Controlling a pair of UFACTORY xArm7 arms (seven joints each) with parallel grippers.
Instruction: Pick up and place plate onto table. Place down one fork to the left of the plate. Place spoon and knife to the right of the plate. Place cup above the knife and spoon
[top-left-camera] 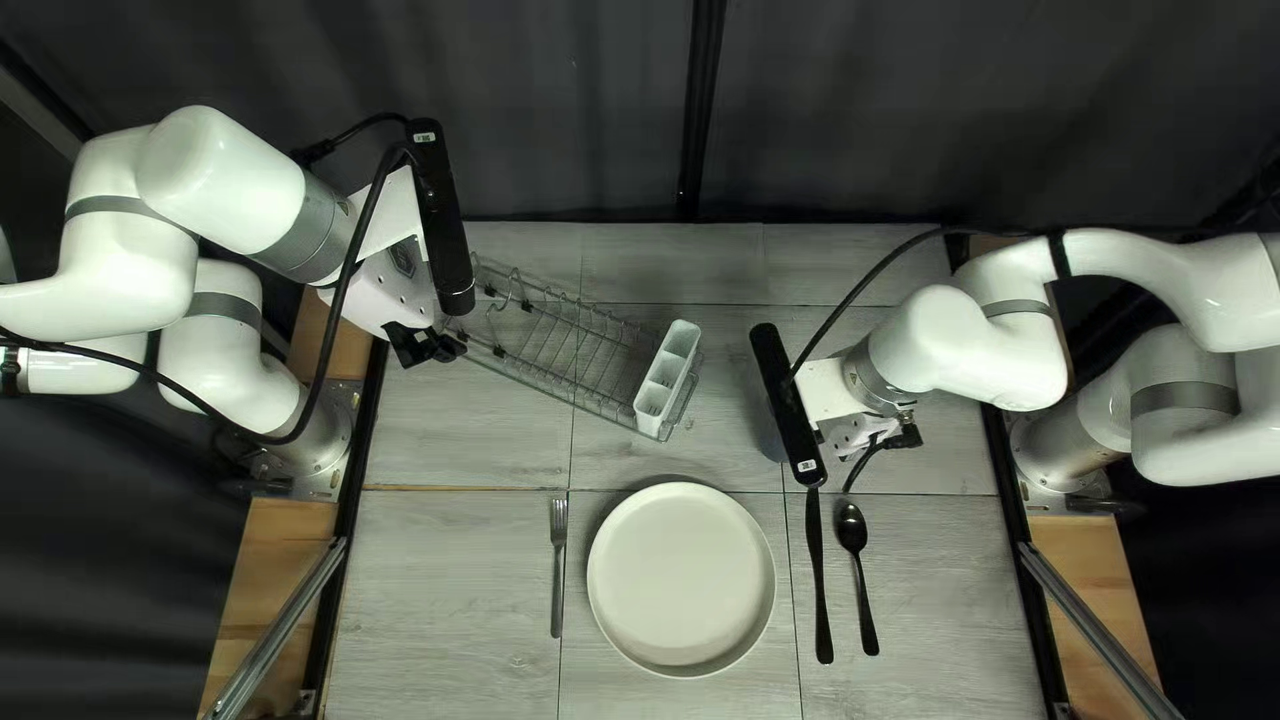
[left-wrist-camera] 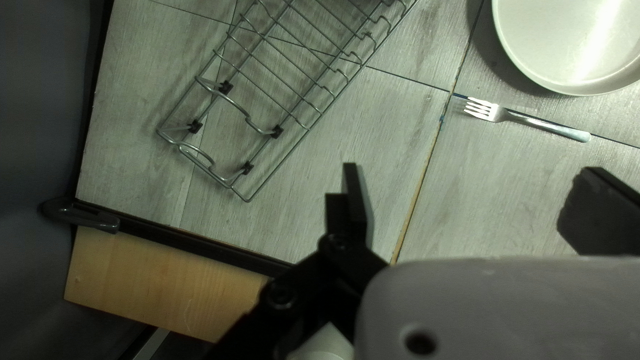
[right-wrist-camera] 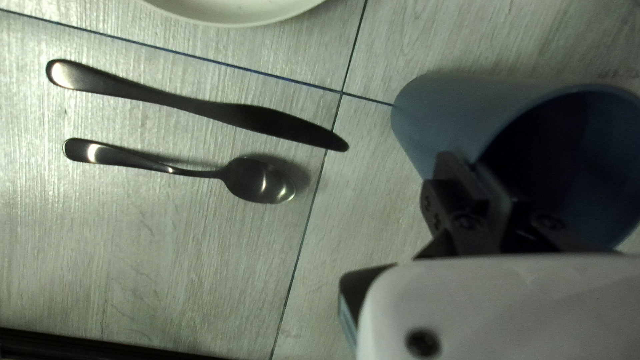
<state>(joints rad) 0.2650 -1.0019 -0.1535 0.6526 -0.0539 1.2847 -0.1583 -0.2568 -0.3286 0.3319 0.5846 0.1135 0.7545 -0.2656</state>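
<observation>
A cup (right-wrist-camera: pixel 460 110) is pinched by its wall inside the nearly closed right gripper (top-left-camera: pixel 864 430). The left gripper (top-left-camera: pixel 430 344) is spread wide, empty.

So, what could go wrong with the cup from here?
The right tool appears to pinch the cup by one side of its wall, so it could tip on release. The knife has its tip close by, so a sideways drag might knock it askew.

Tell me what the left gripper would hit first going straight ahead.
Probably the table: its bare surface shows between the left gripper's open fingers, with the fork farther ahead. Depth is hard to judge.
</observation>
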